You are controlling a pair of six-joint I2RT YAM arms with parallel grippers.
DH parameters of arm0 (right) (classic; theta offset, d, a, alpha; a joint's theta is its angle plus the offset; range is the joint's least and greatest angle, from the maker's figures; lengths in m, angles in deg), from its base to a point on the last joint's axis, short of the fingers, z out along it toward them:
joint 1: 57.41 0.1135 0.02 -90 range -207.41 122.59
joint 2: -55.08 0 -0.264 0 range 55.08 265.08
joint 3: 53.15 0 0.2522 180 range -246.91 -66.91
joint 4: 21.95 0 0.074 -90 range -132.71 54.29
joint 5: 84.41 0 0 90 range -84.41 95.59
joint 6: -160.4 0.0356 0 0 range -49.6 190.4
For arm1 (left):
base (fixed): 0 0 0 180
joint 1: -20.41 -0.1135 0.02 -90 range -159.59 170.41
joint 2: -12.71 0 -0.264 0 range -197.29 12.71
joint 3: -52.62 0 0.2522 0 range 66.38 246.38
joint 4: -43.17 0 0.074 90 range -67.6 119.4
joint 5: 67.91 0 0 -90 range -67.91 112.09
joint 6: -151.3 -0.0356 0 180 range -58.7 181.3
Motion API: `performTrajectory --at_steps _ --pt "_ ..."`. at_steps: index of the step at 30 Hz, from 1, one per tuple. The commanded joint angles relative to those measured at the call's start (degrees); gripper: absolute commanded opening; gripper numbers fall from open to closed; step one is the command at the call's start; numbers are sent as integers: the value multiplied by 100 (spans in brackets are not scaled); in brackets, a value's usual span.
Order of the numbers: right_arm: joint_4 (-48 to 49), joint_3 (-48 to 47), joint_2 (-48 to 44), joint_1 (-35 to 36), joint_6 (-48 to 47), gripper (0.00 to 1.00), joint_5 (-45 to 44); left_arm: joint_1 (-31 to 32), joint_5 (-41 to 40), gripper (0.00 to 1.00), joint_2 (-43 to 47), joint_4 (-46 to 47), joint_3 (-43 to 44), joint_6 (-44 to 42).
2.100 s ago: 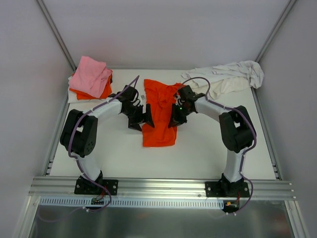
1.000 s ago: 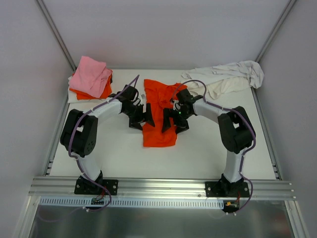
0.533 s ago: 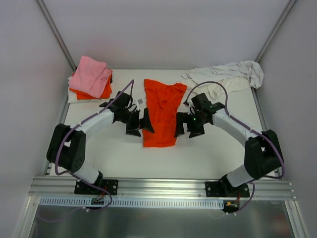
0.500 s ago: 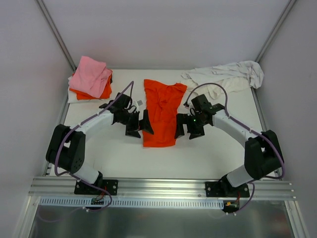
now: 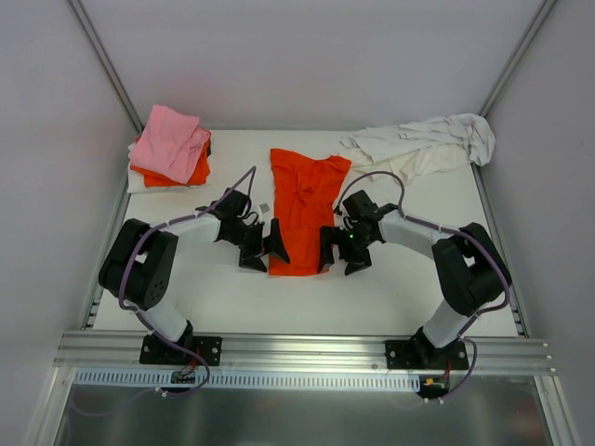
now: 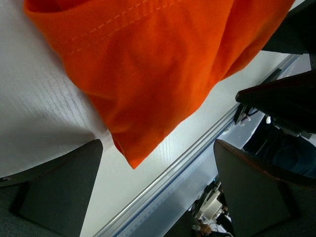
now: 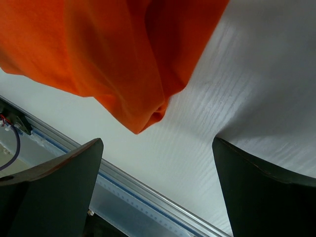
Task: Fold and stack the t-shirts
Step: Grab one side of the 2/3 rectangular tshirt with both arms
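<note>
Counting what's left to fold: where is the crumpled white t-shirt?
In the overhead view the white t-shirt lies at the far right corner of the table, right of the flat orange t-shirt.

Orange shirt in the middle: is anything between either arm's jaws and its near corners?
Nothing visible. The left jaws and right jaws stand open either side of the near hem of the orange shirt; in each wrist view only bare table lies between them and a corner.

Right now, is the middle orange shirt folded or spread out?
Folded lengthwise: the orange t-shirt lies as a narrow strip, no sleeves sticking out.
</note>
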Motion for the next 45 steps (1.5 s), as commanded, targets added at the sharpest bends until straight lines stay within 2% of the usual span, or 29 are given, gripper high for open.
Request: performTrajectory --at_steps 1,10,15,33,36,37,38,39,40,42,43,44,45 --pt "296 -296 139 38 153 99 117 46 0 98 -219 213 83 -32" --pt "525 -358 315 46 285 99 178 81 -140 98 -370 142 137 -94" --pt "674 -428 421 73 399 90 222 125 -70 97 -492 222 154 55" --pt "1298 -305 500 231 1049 84 240 406 -114 94 -677 652 339 530" --pt "1360 -226 491 275 1111 78 240 415 -114 93 -669 617 365 504" --pt "1395 -217 491 284 1137 65 266 406 -123 92 -669 609 365 487" --pt "1421 -182 482 293 1155 58 275 406 -123 90 -660 608 365 478" --pt "1456 -156 491 293 1172 50 293 415 -97 87 -660 617 356 478" --pt "1465 -147 491 293 1190 33 319 415 -53 80 -677 661 348 478" --pt "1448 -112 474 293 1181 18 319 406 114 41 -782 749 365 486" --pt "1456 -103 465 293 1173 15 311 406 132 24 -809 732 417 504" --pt "1439 -94 439 301 1173 10 302 406 132 0 -853 679 444 504" --pt "1430 -94 430 293 1173 4 284 406 123 0 -888 653 470 495"
